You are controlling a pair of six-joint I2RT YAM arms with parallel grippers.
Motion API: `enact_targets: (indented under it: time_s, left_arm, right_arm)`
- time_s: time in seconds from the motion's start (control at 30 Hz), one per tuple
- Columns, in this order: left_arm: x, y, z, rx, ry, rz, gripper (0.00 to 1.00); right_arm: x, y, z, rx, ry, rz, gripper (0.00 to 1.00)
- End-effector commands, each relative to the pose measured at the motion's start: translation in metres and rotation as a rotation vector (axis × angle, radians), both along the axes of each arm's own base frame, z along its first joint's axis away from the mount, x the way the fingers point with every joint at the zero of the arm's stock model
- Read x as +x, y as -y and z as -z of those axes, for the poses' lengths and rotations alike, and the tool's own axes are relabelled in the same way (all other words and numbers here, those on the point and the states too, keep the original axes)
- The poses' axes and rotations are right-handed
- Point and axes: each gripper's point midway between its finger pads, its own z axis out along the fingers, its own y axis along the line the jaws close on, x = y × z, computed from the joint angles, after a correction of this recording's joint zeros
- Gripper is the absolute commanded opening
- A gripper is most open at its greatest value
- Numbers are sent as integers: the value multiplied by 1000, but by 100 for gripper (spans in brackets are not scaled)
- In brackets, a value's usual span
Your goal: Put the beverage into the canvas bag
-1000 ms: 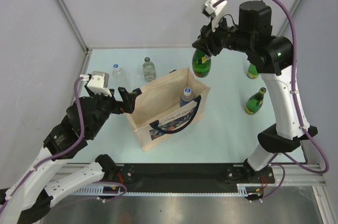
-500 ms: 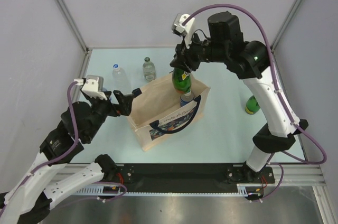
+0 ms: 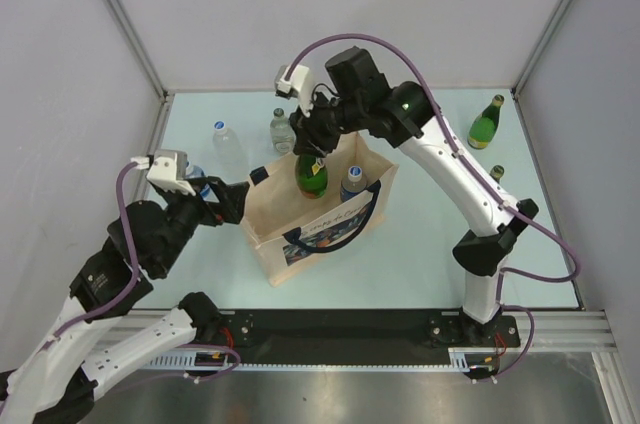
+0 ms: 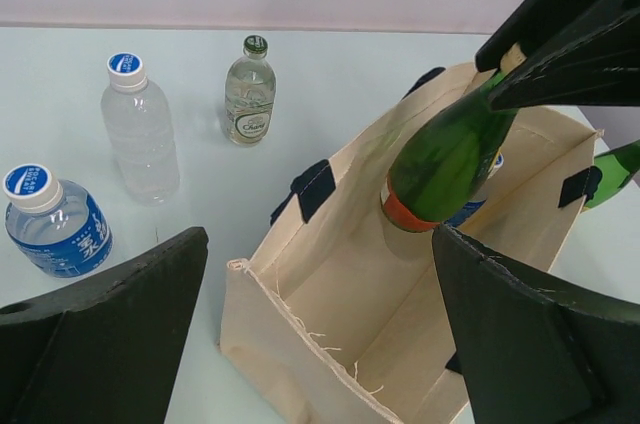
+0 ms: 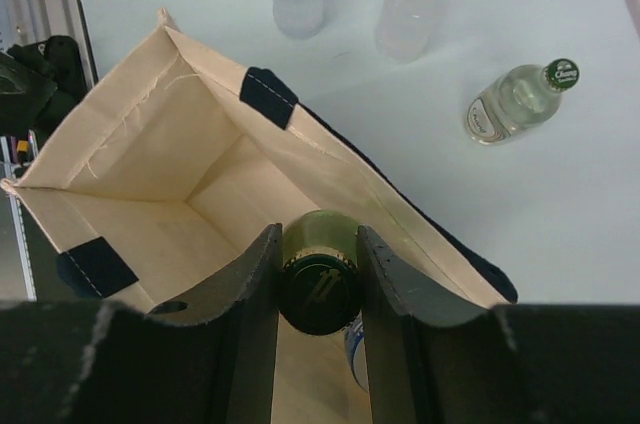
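The green bottle [image 3: 311, 176] has swung in from behind the far corner of the canvas bag [image 3: 300, 249]. It now hangs tilted over the open mouth, its base about level with the rim, beside a blue-capped bottle [image 3: 354, 182] already inside. The right gripper [image 5: 320, 289] stays clenched on its neck. The left gripper [image 4: 320, 234] is spread wide at the bag's near corner. Only lowering and letting go seem to remain.

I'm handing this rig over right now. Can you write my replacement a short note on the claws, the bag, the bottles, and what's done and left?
Right claw: shut on the green bottle, held by its neck over the open canvas bag.
Left claw: open, beside the bag's left edge, gripping nothing.
Done: bottle picked up and positioned above the bag; a blue-capped bottle stands inside.
Left: lower, release, withdraw.
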Motion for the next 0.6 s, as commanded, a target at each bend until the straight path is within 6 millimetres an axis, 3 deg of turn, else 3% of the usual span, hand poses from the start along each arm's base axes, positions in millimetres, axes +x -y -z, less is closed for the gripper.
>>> enact_targets:
  time_s: [0.0,0.03,0.13,0.17,0.23,0.27,0.57]
  left_arm:
    - [0,-5,0,-23,2,-29,100]
    - [1,-5,0,-22,2,-31,100]
    - [0,-6,1,-20,-1,-32,100]
    - [0,-5,1,-21,-1,-31,100]
    - [0,-6,1,-20,-1,-32,100]
    - [0,-6,3,-19,-5,-33,100]
    - [0,-7,5,-15,-9,-37,100]
  right_arm:
    - [12,-15,-38,125,158,-35,0]
    - [15,-16,-24,98,142,-38,0]
    - [17,-18,-15,97,178,-60,0]
    - [19,-18,5,70,160,-64,0]
    - [20,-19,5,84,215,-77,0]
    - [22,-18,22,58,203,-78,0]
    - [45,-10,38,76,244,-58,0]
